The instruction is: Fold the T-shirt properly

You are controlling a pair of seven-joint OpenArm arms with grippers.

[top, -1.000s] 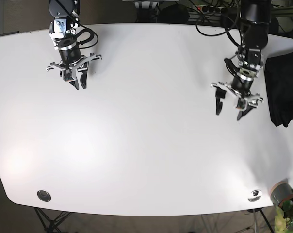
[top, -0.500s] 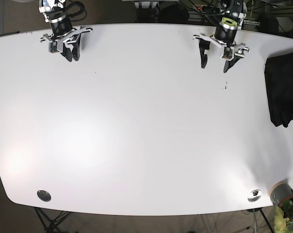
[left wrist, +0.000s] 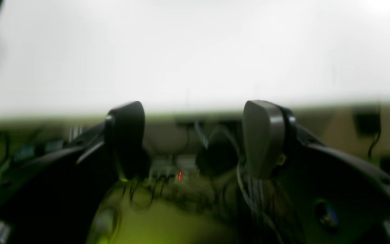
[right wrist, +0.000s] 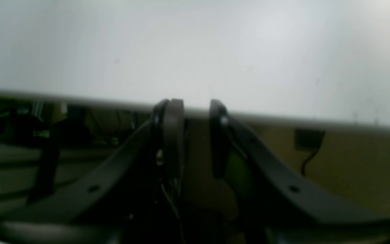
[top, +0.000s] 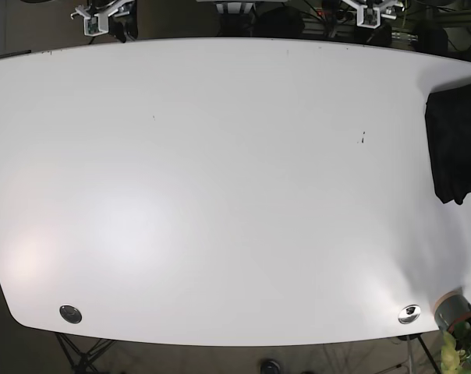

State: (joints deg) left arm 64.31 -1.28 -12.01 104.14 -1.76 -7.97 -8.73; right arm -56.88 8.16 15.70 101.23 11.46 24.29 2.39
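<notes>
On the white table (top: pixel 220 195), the dark T-shirt (top: pixel 456 144) is seen at its right edge. Beyond the table's far edge, the left gripper (left wrist: pixel 195 139) is spread wide, while the right gripper (right wrist: pixel 196 135) is narrowed, gripping nothing.

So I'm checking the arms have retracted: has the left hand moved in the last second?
Yes. The left hand has pulled back from beside the black T-shirt to beyond the table's far edge.
</notes>
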